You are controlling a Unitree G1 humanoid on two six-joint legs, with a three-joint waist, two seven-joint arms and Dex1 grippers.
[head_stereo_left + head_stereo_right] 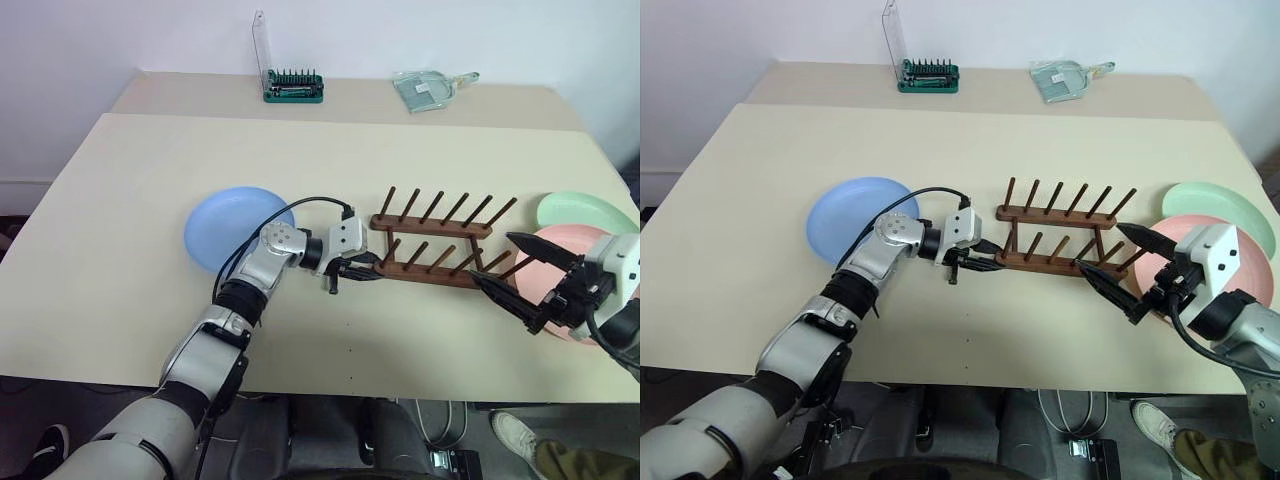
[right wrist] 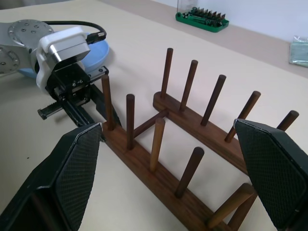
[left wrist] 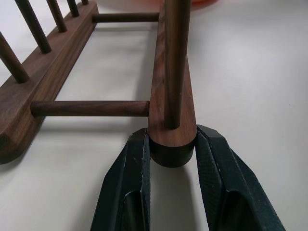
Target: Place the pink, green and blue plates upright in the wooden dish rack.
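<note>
Jaws of the left gripper point(image 3: 172, 159) pinch the rounded end of the wooden dish rack's point(image 1: 440, 243) near rail; the right gripper point(image 1: 507, 268) stands spread wide at the rack's opposite end. Blue plate point(image 1: 232, 226) lies flat left of the rack, the pink plate point(image 1: 575, 262) and green plate point(image 1: 580, 209) right.
</note>
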